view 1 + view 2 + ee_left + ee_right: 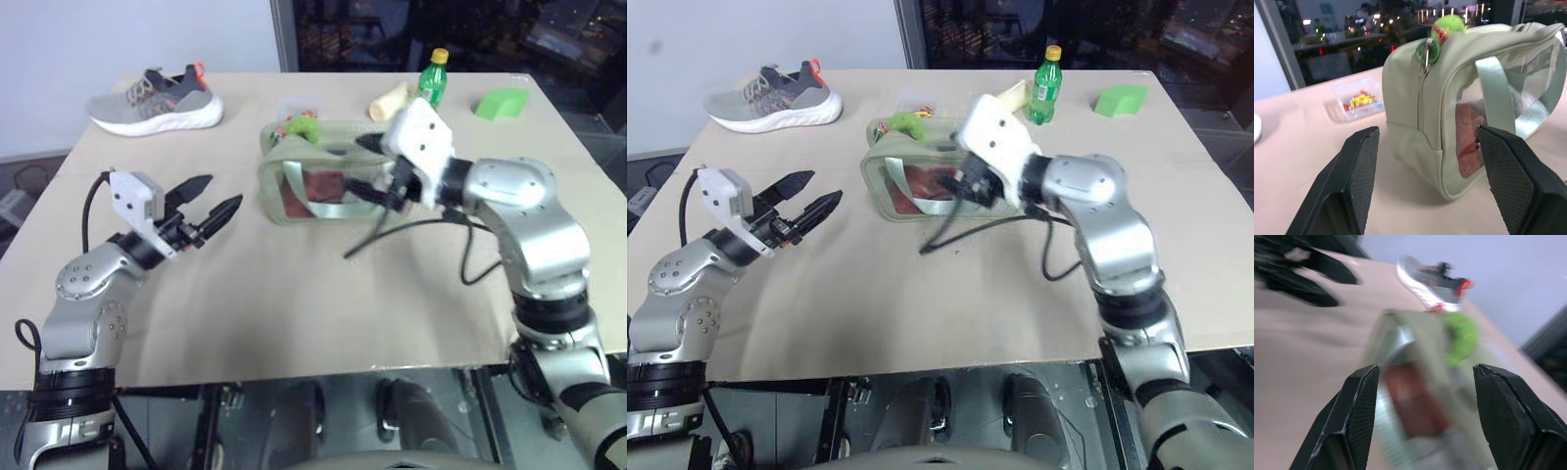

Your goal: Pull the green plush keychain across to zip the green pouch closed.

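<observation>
Two claws agape, empty, left claw (211,208), right claw (1422,396)

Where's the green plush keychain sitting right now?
The green plush keychain lies on top of the green pouch at its far left end, mid-table in the head views, beyond the open left gripper.

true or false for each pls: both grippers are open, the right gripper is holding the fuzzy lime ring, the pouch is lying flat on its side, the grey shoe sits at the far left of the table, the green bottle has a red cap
1. Both the left gripper and the right gripper are open. True.
2. The right gripper holds the lime-green fuzzy plush keychain. False: nothing is between its fingers; the keychain rests on the pouch's top.
3. The pale sage-green soft pouch with a clear window lies flat. False: it stands upright.
4. The grey sneaker sits at the table's far left. True.
5. The green plastic bottle has a red cap. False: yellow.
</observation>
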Tool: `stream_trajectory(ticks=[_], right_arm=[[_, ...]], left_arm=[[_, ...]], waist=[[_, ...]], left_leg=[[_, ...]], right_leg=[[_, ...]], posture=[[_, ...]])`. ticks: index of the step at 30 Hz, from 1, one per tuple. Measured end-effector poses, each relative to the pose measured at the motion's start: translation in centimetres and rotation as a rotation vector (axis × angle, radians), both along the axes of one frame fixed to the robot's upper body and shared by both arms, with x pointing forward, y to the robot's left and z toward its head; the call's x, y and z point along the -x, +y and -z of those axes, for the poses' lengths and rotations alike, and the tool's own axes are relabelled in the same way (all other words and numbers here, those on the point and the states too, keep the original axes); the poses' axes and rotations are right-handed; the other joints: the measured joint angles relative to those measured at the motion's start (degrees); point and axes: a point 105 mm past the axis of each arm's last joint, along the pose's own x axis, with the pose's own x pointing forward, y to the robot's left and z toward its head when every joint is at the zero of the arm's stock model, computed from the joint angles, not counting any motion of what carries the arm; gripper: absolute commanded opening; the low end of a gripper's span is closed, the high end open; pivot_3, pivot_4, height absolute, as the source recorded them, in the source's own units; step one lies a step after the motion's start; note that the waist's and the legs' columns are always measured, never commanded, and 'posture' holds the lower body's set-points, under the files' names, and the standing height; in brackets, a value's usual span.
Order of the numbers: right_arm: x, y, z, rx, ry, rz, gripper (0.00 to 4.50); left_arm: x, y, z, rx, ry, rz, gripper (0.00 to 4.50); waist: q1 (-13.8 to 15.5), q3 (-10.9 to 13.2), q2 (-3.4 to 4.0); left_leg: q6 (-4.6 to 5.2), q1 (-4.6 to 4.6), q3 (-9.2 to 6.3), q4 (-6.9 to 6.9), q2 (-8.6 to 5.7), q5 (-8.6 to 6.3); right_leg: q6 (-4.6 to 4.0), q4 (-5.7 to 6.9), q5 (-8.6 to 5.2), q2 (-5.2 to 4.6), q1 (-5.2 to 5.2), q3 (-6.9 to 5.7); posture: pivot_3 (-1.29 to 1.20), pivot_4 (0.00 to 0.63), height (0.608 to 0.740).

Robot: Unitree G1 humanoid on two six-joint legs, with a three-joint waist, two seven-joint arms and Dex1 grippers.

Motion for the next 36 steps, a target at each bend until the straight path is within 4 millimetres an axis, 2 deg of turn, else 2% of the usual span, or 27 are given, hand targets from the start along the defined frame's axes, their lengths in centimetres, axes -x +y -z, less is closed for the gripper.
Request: stream_trajectory(ticks=[2,6,9,10,12,13,14,25,33,36], right_arm=[[1.9,-1.5,2.3,0.028,0.113,-0.03,3.08],[3.9,-2.8,4.2,0.001,0.199,-0.026,3.08],[4.5,-2.6,3.4,-0.062,0.181,-0.046,3.08],[4.6,-2.5,3.0,-0.085,0.177,-0.055,3.51],[4.9,-2.3,2.7,-0.113,0.172,-0.068,3.9],[4.9,-2.3,2.5,-0.129,0.171,-0.068,4.4],[4.9,-2.4,2.2,-0.148,0.167,-0.06,4.46],[4.5,-2.3,-0.5,-0.235,-0.003,0.003,4.46],[4.8,-2.2,-0.8,-0.252,-0.014,-0.017,4.46],[4.9,-2.1,-0.9,-0.253,-0.014,-0.025,4.5]], left_arm=[[0.1,0.1,0.4,0.003,0.021,0.0,3.3],[0.0,-0.4,0.7,0.007,0.042,0.025,3.3],[-0.5,-1.1,0.8,0.003,0.047,0.046,3.3],[-0.9,-1.3,0.9,0.008,0.05,0.049,3.3],[-1.5,-1.4,1.2,0.014,0.064,0.042,3.3],[-2.0,-1.3,1.4,0.014,0.072,0.035,3.3],[-2.4,-1.3,1.4,0.013,0.077,0.03,3.3],[-4.0,-2.9,1.6,0.015,0.077,0.087,3.3],[-4.4,-3.0,1.3,0.005,0.066,0.095,3.3],[-4.7,-3.0,1.6,0.009,0.076,0.088,2.44]], waist=[[-0.04,0.0,0.0],[-0.42,0.01,-0.01],[-0.36,0.0,-0.01],[-0.23,0.0,-0.01],[-0.18,-0.01,-0.02],[-0.16,-0.01,-0.03],[-0.15,-0.01,-0.03],[-0.17,-0.01,-0.04],[-0.16,-0.02,-0.05],[-0.14,-0.02,-0.05]], left_leg=[[0.01,0.01,-0.12,0.01,-0.02,-0.01],[0.0,0.13,-0.22,0.03,-0.02,0.0],[-0.05,0.2,-0.3,0.03,0.0,0.03],[-0.05,0.2,-0.32,0.04,0.0,0.04],[-0.05,0.15,-0.35,0.04,-0.01,0.04],[-0.04,0.12,-0.34,0.04,-0.03,0.04],[-0.04,0.07,-0.35,0.04,-0.05,0.04],[-0.01,0.07,-0.35,0.05,-0.07,0.03],[-0.01,0.05,-0.36,0.05,-0.08,0.02],[-0.01,0.05,-0.37,0.05,-0.08,0.02]], right_leg=[[-0.01,0.0,-0.01,-0.03,-0.01,0.02],[-0.05,0.06,-0.17,0.02,0.0,0.07],[-0.1,0.09,-0.2,0.08,0.04,0.06],[-0.11,0.09,-0.2,0.09,0.06,0.05],[-0.11,0.09,-0.2,0.1,0.05,0.05],[-0.09,0.08,-0.19,0.09,0.04,0.06],[-0.05,0.06,-0.16,0.08,0.03,0.05],[0.11,0.04,-0.06,0.08,0.04,0.05],[0.1,0.04,-0.06,0.07,0.04,0.05],[0.1,0.04,-0.06,0.07,0.04,0.05]], posture=[[0.0,0.15,0.74],[0.0,0.15,0.74],[0.0,0.15,0.74],[0.0,0.15,0.74],[0.0,0.15,0.74],[0.0,0.15,0.74],[0.0,0.15,0.74],[0.0,0.15,0.74],[0.0,0.15,0.74],[0.0,0.15,0.74]])
